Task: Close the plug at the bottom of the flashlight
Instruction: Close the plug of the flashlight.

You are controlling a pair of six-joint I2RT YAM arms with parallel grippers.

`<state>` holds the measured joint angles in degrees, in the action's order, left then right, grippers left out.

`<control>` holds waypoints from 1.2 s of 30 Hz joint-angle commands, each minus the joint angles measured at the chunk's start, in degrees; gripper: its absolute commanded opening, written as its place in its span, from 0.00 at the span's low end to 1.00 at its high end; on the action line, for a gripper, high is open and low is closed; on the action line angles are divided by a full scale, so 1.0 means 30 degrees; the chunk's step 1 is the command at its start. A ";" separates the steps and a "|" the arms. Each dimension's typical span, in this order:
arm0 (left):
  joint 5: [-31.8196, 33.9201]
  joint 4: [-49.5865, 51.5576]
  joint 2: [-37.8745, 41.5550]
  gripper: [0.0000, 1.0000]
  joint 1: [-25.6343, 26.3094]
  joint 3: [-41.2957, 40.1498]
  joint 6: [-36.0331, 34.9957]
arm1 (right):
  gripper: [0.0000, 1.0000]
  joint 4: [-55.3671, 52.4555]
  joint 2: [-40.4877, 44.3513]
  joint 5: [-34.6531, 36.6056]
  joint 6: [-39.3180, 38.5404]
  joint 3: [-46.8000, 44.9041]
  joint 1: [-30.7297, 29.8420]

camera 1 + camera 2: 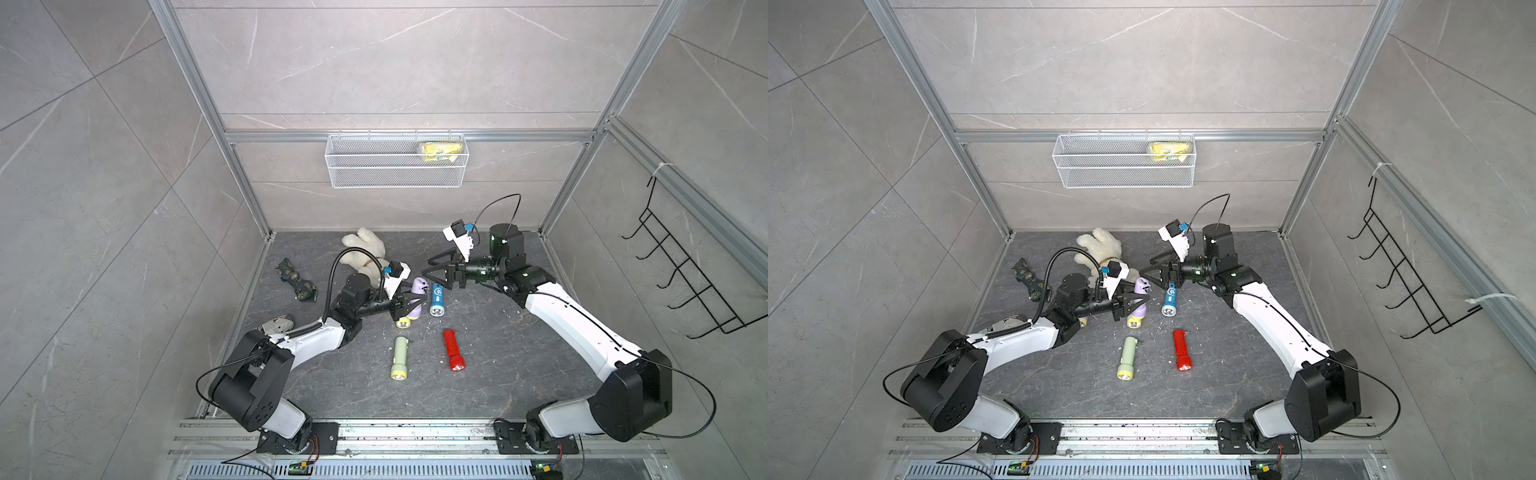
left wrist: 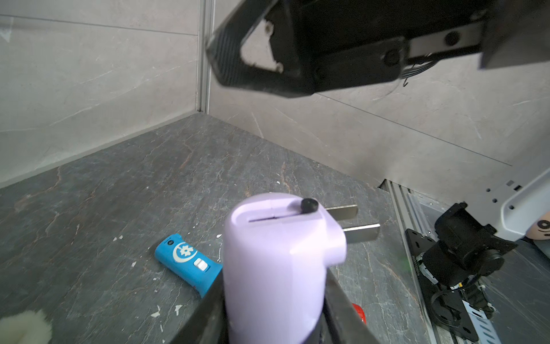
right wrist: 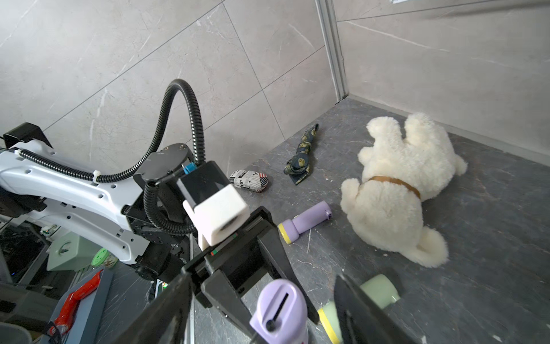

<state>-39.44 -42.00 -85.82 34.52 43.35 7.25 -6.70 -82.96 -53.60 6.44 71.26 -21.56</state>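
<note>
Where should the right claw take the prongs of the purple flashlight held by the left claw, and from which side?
Probably take the prongs near their free ends, coming from the side they point to: they are flat, parallel and stick out sideways from the end of the purple flashlight, whose body the left claw clamps.

My left gripper (image 1: 419, 302) is covering the middle of the held purple flashlight (image 2: 273, 268), and the left wrist view's edge is cutting off its lower body. That flashlight is hiding part of the blue flashlight (image 2: 186, 262). My right gripper (image 1: 428, 269) is appearing blurred and cropped in that view, and in its own view it is half hiding the green flashlight (image 3: 379, 290).
</note>
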 commanded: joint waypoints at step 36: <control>-0.2717 -0.0153 0.2006 0.00 0.0592 0.1932 0.0096 | 0.56 0.3332 -0.0363 -0.3023 0.1795 -0.1331 -0.0448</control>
<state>-45.84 -40.14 -81.97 36.14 45.95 7.33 1.93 -84.99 -61.21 11.00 68.31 -22.59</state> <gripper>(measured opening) 0.400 0.562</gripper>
